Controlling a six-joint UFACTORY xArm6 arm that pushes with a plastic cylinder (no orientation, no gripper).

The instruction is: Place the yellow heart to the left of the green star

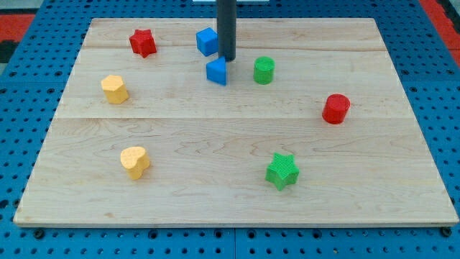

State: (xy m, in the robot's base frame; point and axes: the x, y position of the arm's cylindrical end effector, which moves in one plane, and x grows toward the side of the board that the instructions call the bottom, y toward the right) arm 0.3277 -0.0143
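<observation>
The yellow heart (pixel 134 161) lies at the lower left of the wooden board (pixel 230 194). The green star (pixel 282 171) lies at the lower right of centre, far to the heart's right. My tip (pixel 227 59) is near the view's top centre, just above a blue triangular block (pixel 217 71) and right of a blue cube (pixel 207 41). The tip is far from both the heart and the star.
A red star (pixel 143 42) sits at the upper left. A yellow hexagonal block (pixel 114 89) sits at the left. A green cylinder (pixel 264 70) stands right of the tip. A red cylinder (pixel 336 108) stands at the right.
</observation>
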